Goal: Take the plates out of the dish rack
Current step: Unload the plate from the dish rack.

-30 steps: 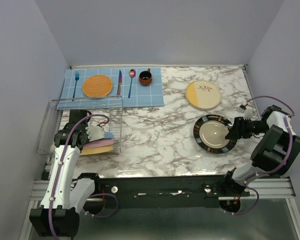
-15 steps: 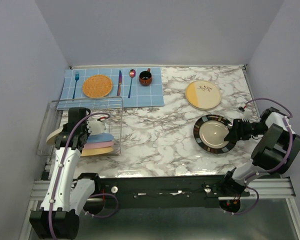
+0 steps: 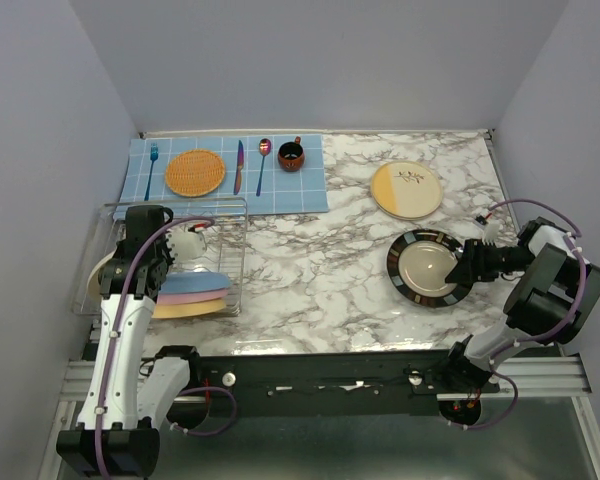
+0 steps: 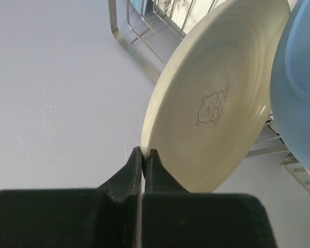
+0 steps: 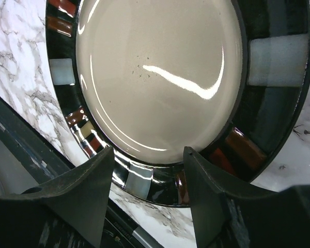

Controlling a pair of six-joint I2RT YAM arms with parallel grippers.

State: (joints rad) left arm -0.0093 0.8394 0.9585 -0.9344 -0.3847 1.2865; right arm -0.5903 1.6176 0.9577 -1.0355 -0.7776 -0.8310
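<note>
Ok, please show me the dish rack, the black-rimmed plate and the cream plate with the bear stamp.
dish rack [image 3: 215,201], top external view, on its far wire rail.
black-rimmed plate [image 3: 425,268], top external view, on its beige centre.
cream plate [image 4: 217,98], left wrist view, on its underside near the bear stamp.

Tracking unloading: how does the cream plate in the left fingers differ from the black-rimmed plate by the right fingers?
The cream round plate is tilted up, rim pinched by the left fingers; the black-rimmed beige plate lies flat on the marble table, ungripped by the open right fingers. The cream plate is one colour; the other's rim has coloured patches. Both are round.
</note>
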